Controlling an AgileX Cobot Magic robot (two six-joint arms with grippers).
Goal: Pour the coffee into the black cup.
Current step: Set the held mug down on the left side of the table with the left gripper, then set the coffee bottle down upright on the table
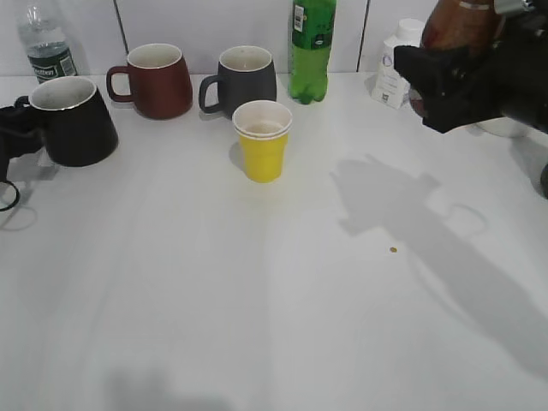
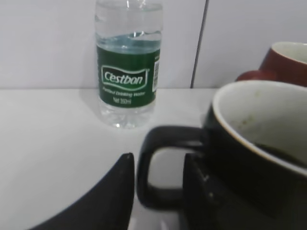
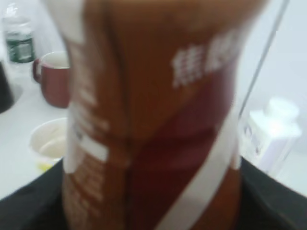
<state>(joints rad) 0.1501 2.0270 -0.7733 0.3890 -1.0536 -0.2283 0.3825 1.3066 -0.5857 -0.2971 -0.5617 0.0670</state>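
Observation:
The black cup [image 1: 77,128] stands on the table at the far left, white inside, with something dark low inside it in the left wrist view [image 2: 240,158]. My left gripper [image 1: 13,128] [image 2: 158,165] is open. One finger is outside the cup's loop handle and the other is inside the loop against the cup wall, with a gap showing. My right gripper [image 1: 445,86] [image 3: 151,211] is shut on the brown coffee bottle [image 1: 458,26] [image 3: 153,120]. It holds the bottle raised at the upper right, far from the cup. The bottle's top is out of view.
A maroon mug [image 1: 158,81], a dark grey mug [image 1: 248,79] and a tall green bottle [image 1: 311,47] stand along the back. A yellow paper cup [image 1: 263,141] stands in front of the grey mug. There is a water bottle [image 1: 47,43] at the back left and a white bottle [image 1: 396,73] at the back right.

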